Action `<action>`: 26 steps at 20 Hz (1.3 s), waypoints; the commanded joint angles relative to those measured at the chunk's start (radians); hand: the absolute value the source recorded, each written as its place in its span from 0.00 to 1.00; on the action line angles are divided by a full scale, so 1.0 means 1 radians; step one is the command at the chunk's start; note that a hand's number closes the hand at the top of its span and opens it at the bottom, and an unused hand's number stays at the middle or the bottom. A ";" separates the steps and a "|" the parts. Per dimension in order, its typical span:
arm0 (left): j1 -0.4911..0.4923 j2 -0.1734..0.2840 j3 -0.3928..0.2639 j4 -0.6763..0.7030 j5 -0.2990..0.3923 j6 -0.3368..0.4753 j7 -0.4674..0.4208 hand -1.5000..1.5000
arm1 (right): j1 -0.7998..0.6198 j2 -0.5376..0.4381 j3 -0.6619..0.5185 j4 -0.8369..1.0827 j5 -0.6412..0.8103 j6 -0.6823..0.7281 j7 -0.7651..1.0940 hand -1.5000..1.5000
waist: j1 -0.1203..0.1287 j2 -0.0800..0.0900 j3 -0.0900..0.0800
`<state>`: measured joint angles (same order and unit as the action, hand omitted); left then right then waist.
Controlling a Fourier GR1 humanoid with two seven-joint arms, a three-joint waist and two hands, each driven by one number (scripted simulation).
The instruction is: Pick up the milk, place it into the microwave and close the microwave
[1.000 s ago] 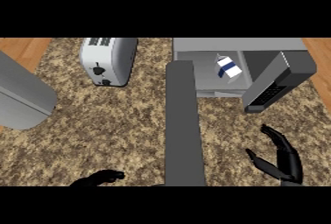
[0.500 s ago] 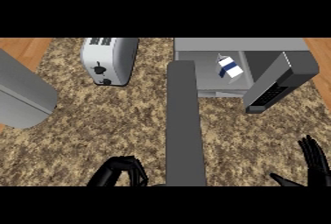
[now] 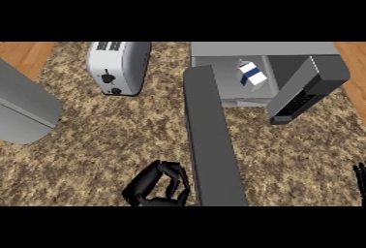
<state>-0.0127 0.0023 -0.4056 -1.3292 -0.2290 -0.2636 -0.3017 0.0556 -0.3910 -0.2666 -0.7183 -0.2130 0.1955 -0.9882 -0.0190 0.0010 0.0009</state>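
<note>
The left robot hand [image 3: 156, 186] sits low in the head view, just left of the open microwave door [image 3: 211, 140], its fingers curled inward around nothing, a half-closed hand hanging above the speckled surface [image 3: 100, 140]. Whether it touches the door's edge cannot be told. The right robot hand [image 3: 360, 177] shows only as a few dark fingertips at the far right edge; whether they are spread or curled cannot be told.

The door stretches as a long dark grey slab from beside the left robot hand up toward the microwave [image 3: 271, 72] at the upper right. Inside the microwave's pale cavity lies the milk [image 3: 251, 74], a small white carton with a blue band, on its side. To its right, the microwave's dark control panel [image 3: 304, 99] juts out.

Farther left, a silver toaster [image 3: 116, 65] rests on the surface. A large grey body [image 3: 25, 109] fills the left edge.
</note>
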 commanded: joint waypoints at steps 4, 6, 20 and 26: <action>-0.180 -0.002 -0.183 0.252 0.020 -0.024 0.108 1.00 | 0.011 -0.028 -0.002 -0.040 -0.036 0.115 -0.052 0.00 | -0.023 0.004 -0.002; -0.219 -0.002 -0.241 0.318 0.036 0.007 0.047 1.00 | -0.002 -0.056 -0.010 -0.029 -0.043 0.131 -0.050 0.00 | -0.012 0.004 -0.001; -0.377 -0.001 -0.599 0.332 0.409 0.412 -0.020 0.00 | 0.003 -0.036 0.089 -0.209 -0.060 0.165 -0.014 0.00 | -0.090 0.013 -0.005; -0.486 -0.001 -0.619 0.307 0.519 0.517 0.003 1.00 | 0.002 -0.066 0.113 -0.306 -0.101 0.185 0.066 0.00 | -0.135 0.017 -0.008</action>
<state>-0.4417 0.0253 -0.9882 -0.9978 0.2188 0.2080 -0.2921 0.0587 -0.4468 -0.1674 -0.9794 -0.2931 0.2936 -0.9066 -0.1273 0.0165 -0.0042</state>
